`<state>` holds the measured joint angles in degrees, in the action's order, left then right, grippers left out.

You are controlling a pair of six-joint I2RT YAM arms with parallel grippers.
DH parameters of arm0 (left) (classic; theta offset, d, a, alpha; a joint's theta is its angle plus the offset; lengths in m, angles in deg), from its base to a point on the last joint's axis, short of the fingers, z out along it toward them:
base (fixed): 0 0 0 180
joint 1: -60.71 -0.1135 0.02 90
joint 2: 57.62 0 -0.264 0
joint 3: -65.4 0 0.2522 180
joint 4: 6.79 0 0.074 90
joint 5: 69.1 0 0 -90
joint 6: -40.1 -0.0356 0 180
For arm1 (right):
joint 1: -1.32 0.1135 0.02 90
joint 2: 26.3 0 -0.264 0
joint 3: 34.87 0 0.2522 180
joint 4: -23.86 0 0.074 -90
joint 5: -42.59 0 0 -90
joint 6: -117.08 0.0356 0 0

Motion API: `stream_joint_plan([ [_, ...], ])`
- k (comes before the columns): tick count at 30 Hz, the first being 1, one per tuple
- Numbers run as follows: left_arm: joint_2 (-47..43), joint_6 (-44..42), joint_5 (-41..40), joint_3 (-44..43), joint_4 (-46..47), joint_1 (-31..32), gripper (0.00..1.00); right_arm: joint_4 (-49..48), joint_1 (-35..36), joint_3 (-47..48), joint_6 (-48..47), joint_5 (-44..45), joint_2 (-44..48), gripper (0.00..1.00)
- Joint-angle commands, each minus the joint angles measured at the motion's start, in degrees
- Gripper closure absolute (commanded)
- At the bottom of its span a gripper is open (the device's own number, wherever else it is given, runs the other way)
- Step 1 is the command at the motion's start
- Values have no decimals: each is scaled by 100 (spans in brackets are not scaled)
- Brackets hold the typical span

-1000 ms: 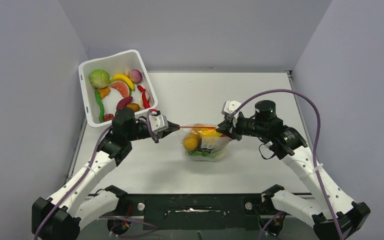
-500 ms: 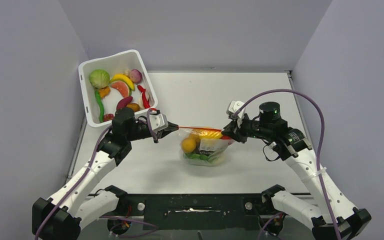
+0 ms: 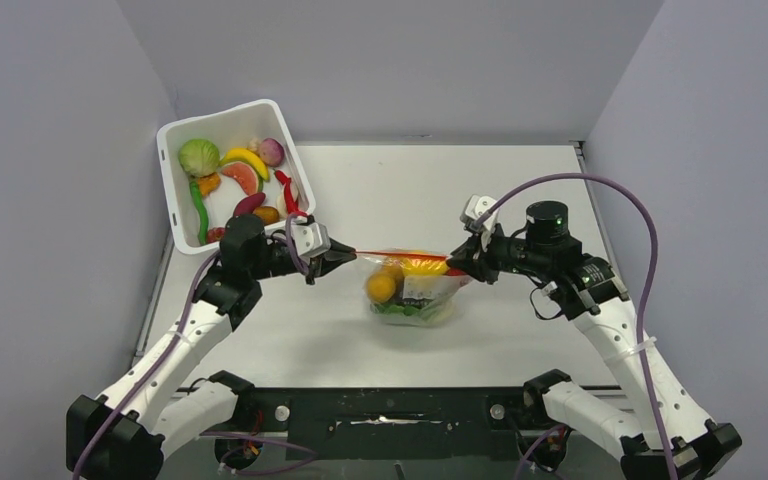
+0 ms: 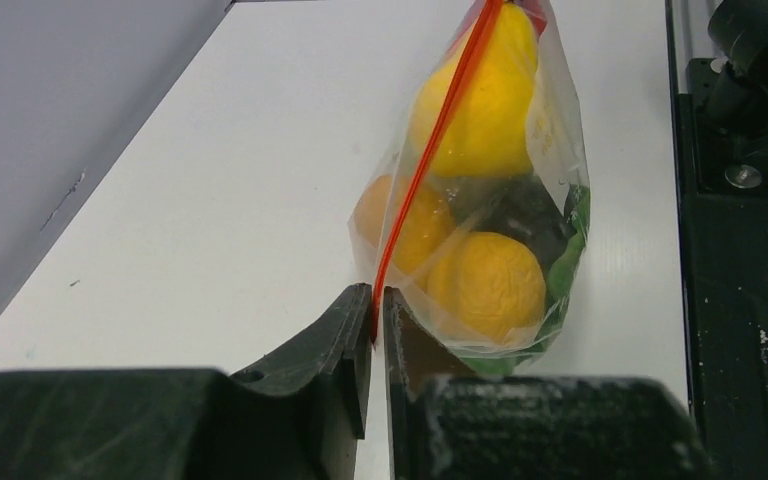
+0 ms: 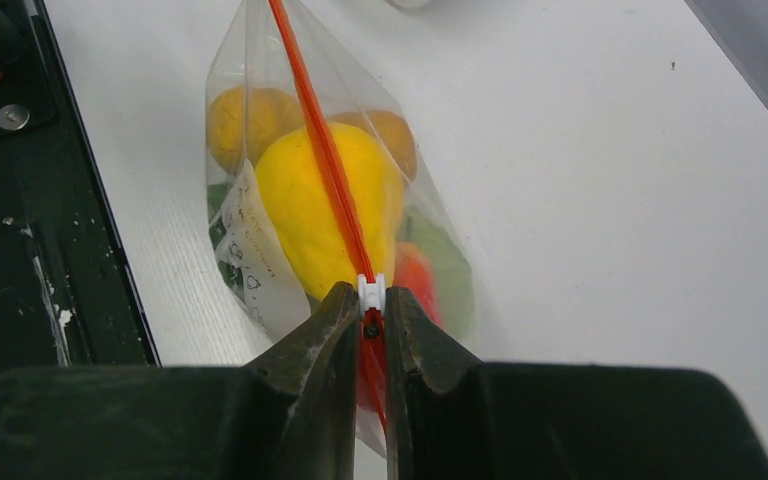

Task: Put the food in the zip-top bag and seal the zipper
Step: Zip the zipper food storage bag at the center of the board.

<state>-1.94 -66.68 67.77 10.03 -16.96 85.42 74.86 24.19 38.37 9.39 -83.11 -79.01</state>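
Note:
The clear zip-top bag [image 3: 415,295] hangs just above the table between both arms, its red-orange zipper [image 3: 400,253] stretched taut. Inside are food pieces: a yellow fruit [image 5: 310,200], orange round fruits [image 4: 415,225] and green lettuce [image 3: 397,310]. My left gripper [image 4: 377,305] is shut on the zipper's left end [image 4: 430,150]. My right gripper [image 5: 370,305] is shut on the zipper's white slider [image 5: 370,290] at the right end. In the top view the left gripper [image 3: 352,254] and right gripper [image 3: 452,263] face each other across the bag.
A white tub [image 3: 173,195] stands at the back left, close behind my left wrist, holding more toy food: a lettuce head [image 3: 199,157], a banana [image 3: 245,159], a red chilli [image 3: 286,190]. Grey walls close in left, right and back.
My right gripper has moved rightward with the slider, drawing it along the zipper to seal the bag. The left gripper has stayed nearly in place on its end.

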Motion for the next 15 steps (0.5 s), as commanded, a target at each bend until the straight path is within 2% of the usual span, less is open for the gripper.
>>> stream_joint_plan([
  [1,99,416,502,-88,705,-195,80,-334,-158,259,-83,-4,-179,100],
  [3,167,613,741,-22,1060,-171,61,-329,-160,316,-233,-34,-303,100],
  [5,287,658,996,-46,1231,-131,54,-314,-157,387,-335,-140,-409,100],
  [9,754,409,1435,-331,1065,-95,46,-321,-126,441,-508,-371,-442,100],
  [15,1538,67,1663,-724,880,-50,45,-166,-58,460,-761,-490,-463,100],
])
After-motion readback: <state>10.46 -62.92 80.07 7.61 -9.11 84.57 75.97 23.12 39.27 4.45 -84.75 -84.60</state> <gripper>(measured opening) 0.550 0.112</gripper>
